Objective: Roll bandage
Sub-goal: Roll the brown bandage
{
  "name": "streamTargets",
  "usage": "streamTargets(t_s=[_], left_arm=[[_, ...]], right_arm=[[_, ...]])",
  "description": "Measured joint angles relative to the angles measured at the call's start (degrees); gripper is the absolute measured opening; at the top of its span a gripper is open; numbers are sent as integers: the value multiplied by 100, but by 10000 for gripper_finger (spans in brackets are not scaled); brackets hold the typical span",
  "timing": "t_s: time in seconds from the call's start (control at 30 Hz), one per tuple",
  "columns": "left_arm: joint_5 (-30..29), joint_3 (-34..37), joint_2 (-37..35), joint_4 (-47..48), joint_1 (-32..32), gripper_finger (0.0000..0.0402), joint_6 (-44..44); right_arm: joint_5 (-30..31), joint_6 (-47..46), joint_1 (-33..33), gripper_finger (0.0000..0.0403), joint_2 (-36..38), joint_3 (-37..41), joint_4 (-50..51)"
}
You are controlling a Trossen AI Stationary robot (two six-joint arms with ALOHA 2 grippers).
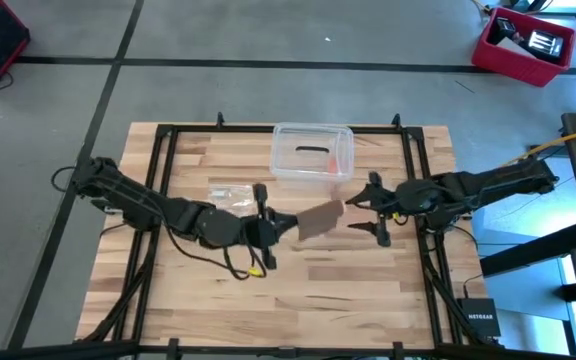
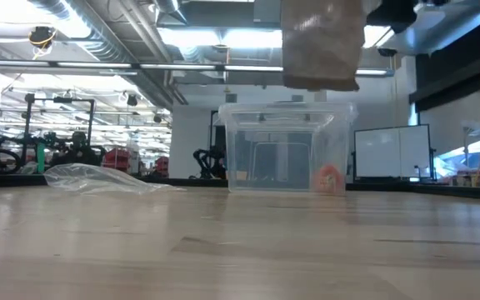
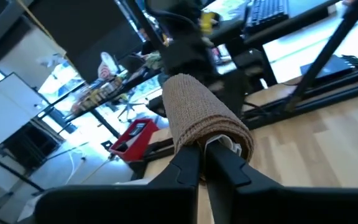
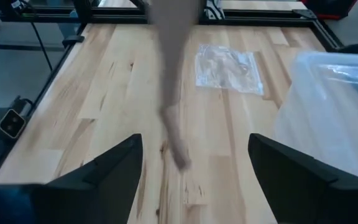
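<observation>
The bandage [image 1: 320, 220] is a brown fabric strip held above the table's middle by my left gripper [image 1: 280, 226], which is shut on it. In the low view the bandage [image 2: 322, 46] hangs high, its lower edge well clear of the wood. In the left wrist view the bandage [image 3: 197, 109] curls over the fingertips of my left gripper [image 3: 205, 149] and reaches away from them. My right gripper [image 1: 376, 210] stands open just to the right of the strip, touching nothing. In its own wrist view the bandage [image 4: 173, 81] shows blurred beyond my right gripper [image 4: 196, 142]. My left gripper pinches the bandage's near end [image 3: 219, 134] between its two fingers [image 3: 188, 163], where the fabric folds over the fingertips; how many layers, I cannot tell. The fingers come nearly level from the table's left. The strip is lifted clear and droops beyond them.
A clear plastic box [image 1: 312, 152] stands at the table's far middle with a small orange thing [image 2: 329, 177] inside. A small clear plastic bag [image 1: 230, 195] lies flat to the box's left. Bare wood fills the near half of the table [image 1: 298, 300].
</observation>
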State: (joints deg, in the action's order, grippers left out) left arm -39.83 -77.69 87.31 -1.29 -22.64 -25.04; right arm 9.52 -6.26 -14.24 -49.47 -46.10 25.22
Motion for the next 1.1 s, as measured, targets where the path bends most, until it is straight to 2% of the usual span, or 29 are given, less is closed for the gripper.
streamTargets(t_s=[0.17, 0.27, 0.4, 0.5, 0.67, 0.9, 1.1], left_arm=[[2, 0, -22, -231, 109, 10, -139], [2, 0, -22, -350, 106, 11, -223], [37, 0, -28, -482, 106, 12, -235], [46, 0, -31, -489, 106, 12, -244], [112, 0, -31, -567, 106, 12, -245], [273, 2, -31, -958, 105, 13, -545], [280, 2, -29, -1221, 103, 13, -815]], right_arm=[[-2, 79, 0, 293, -103, 673, -964], [9, 178, 2, 293, -65, 1244, -2002], [452, 512, 11, 293, -77, 1900, -3102], [502, 639, 11, 293, -117, 2213, -3828], [574, 825, 11, 293, -148, 2375, -4368], [-62, 955, 3, 290, -591, 2371, -5096], [-308, 1054, 0, 241, -1154, 2371, -5828]])
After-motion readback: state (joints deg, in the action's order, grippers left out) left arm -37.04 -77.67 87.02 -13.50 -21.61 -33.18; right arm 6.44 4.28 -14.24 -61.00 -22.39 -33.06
